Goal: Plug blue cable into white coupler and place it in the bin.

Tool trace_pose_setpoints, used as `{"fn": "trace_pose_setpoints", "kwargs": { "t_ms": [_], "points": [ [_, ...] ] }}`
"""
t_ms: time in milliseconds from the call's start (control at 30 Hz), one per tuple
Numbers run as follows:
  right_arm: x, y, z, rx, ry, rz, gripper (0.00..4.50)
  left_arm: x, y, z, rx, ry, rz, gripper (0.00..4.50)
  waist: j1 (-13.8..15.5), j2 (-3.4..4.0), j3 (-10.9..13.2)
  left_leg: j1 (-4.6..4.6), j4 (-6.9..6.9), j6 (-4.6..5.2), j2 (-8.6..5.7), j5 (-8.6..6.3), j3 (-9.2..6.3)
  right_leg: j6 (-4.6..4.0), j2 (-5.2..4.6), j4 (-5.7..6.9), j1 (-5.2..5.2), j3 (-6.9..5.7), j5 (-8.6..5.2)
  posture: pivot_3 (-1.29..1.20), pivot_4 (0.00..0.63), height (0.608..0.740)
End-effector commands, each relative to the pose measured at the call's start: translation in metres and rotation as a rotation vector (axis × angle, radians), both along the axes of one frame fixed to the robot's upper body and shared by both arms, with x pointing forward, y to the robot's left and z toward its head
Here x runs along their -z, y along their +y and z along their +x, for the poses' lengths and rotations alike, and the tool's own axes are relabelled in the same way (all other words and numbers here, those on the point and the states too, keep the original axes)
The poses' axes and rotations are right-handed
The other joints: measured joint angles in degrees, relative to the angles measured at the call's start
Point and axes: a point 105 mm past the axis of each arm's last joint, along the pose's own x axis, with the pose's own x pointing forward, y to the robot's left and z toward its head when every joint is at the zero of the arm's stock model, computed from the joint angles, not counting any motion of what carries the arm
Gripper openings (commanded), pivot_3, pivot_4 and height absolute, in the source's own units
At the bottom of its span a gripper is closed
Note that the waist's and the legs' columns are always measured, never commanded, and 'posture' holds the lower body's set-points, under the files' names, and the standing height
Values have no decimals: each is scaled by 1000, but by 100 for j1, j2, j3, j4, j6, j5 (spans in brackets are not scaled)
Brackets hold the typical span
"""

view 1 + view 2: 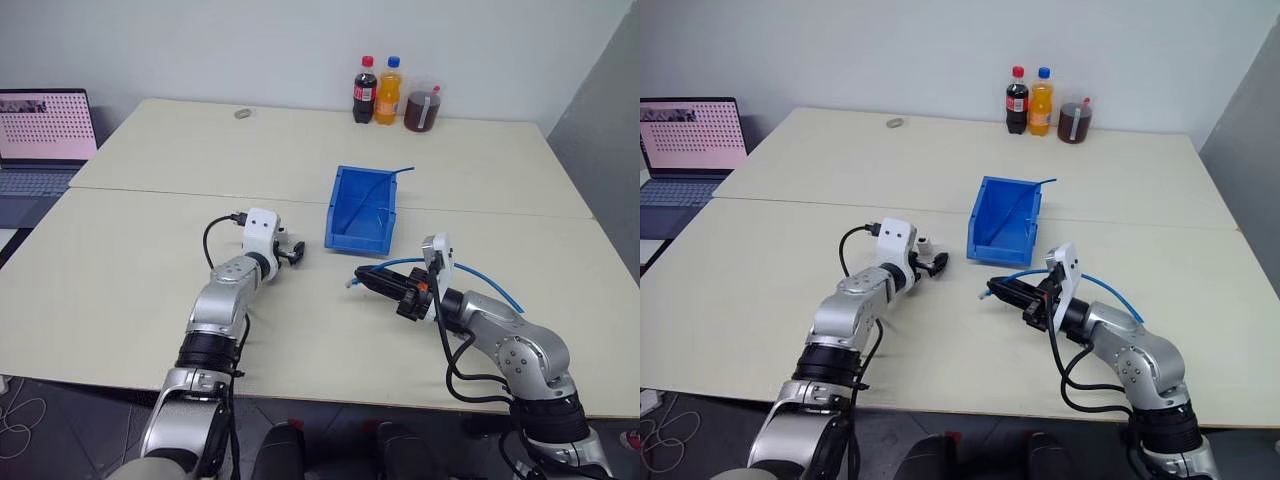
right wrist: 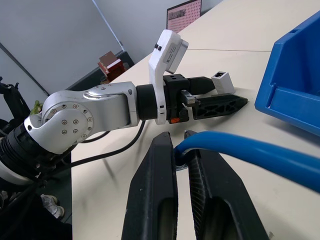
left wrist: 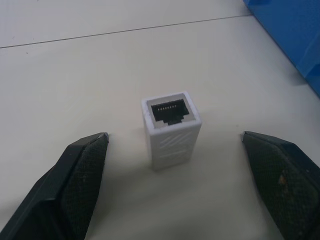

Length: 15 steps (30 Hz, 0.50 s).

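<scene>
Counter: pale cream counter (image 1: 130,290) filling the middle of the frame, made of two tops with a seam line running across the upper half.
Room: plain light wall along the top; open laptop (image 1: 42,140) at the upper left edge; three drink bottles (image 1: 392,95) at top centre, against the wall (cola, orange, a darker jug).
Bin: the bin (image 1: 362,210) sits just right of centre, with a thin dark blue wire (image 1: 378,192) leaning inside.
White coupler: the white coupler (image 3: 171,129) stands upright on the counter, socket facing up, left of the bin.
Left tool: left tool (image 3: 175,187) spread wide, one finger on each side of the coupler, not touching it.
Right tool: right tool (image 2: 182,165), lower right of centre, pressed together and pinching the blue cable (image 2: 250,152).
Blue cable: it arcs back over the right arm.
</scene>
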Motion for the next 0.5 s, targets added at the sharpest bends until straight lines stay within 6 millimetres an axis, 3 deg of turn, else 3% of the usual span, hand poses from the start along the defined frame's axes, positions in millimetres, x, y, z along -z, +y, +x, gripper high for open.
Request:
{"fn": "trace_pose_setpoints", "kwargs": {
  "t_ms": [33, 100, 133, 500],
  "points": [
    [-11, -1, -3, 3, -52, 14, 40, -11, -3, 5, -1, -41, -19, 4500, 0, 0, 0, 0, 0, 0, 0, 0, -1, 0, 0, 1, 0, -1, 0, 0, 150, 740],
    [-11, -1, -4, 2, -51, 12, 38, -11, -3, 7, -7, -44, -23, 4500, 0, 0, 0, 0, 0, 0, 0, 0, -2, 0, 0, 2, 0, -2, 0, 0, 150, 740],
    [-11, -1, -4, 1, -51, 11, 38, -11, -2, 7, -10, -45, -24, 4149, 1, 0, 0, 0, 1, 0, 0, 0, -2, 1, 0, 2, 1, -2, 1, 0, 150, 740],
    [-10, -1, -4, 0, -47, 10, 37, -9, -1, 7, -12, -38, -16, 2019, 1, 0, 0, 0, 1, -1, -1, 0, -1, 1, 0, 1, 1, -2, 1, 0, 150, 740]
  ]
}}
